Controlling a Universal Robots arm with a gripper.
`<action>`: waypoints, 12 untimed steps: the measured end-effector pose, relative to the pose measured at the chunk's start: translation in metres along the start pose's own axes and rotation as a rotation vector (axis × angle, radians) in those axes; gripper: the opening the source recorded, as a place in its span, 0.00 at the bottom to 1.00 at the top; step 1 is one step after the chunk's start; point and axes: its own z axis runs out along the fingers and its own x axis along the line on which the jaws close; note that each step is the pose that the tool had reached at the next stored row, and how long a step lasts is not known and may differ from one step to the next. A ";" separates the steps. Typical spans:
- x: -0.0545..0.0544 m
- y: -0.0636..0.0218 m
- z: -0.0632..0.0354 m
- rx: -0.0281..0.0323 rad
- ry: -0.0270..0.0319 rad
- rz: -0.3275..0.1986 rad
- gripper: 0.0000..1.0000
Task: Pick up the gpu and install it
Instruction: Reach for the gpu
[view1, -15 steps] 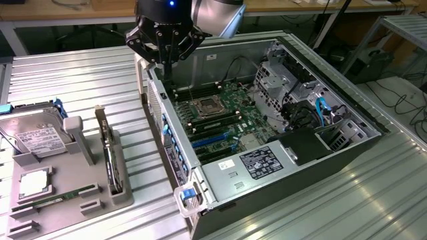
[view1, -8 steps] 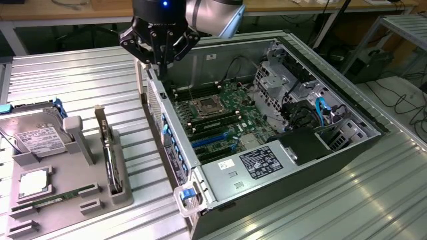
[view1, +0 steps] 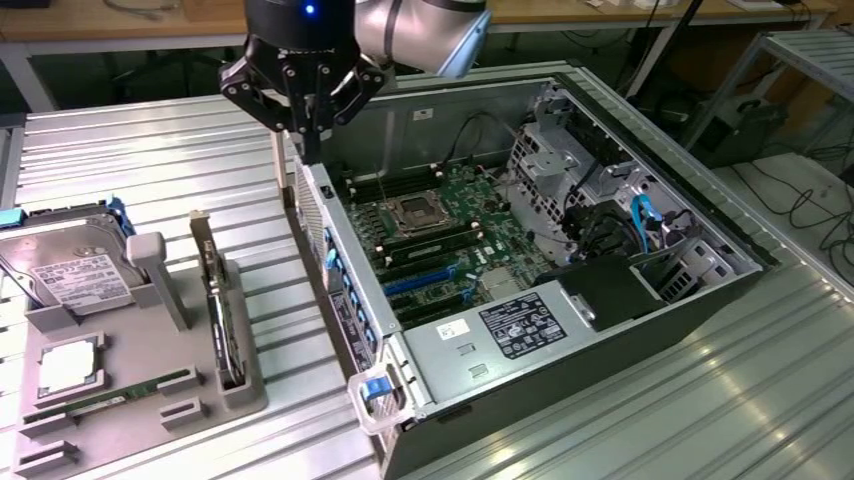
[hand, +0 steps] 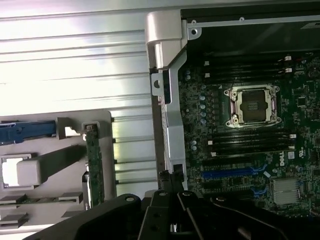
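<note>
table (view1: 160, 170) – ribbed glossy metal | tray (view1: 134, 365) – matt grey plastic | gripper (view1: 310, 152) matt black

Robotics lab: ribbed metal table (view1: 160, 165), open computer tower (view1: 601, 400), grey parts tray (view1: 134, 375), cable-strewn wooden desks (view1: 54, 25) behind.

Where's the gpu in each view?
Exterior view: gpu stands on edge in the grey tray, on the exterior view's left of the case.
Wrist view: gpu stands on edge in the tray, beside the case.
Shared landmark: CPU socket.
</note>
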 end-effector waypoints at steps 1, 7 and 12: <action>0.001 -0.0003 -0.0001 0.0001 0.0000 0.000 0.11; 0.011 -0.0027 -0.0004 -0.0001 0.0000 0.000 0.11; 0.026 -0.0069 -0.0009 0.0000 0.0000 0.000 0.11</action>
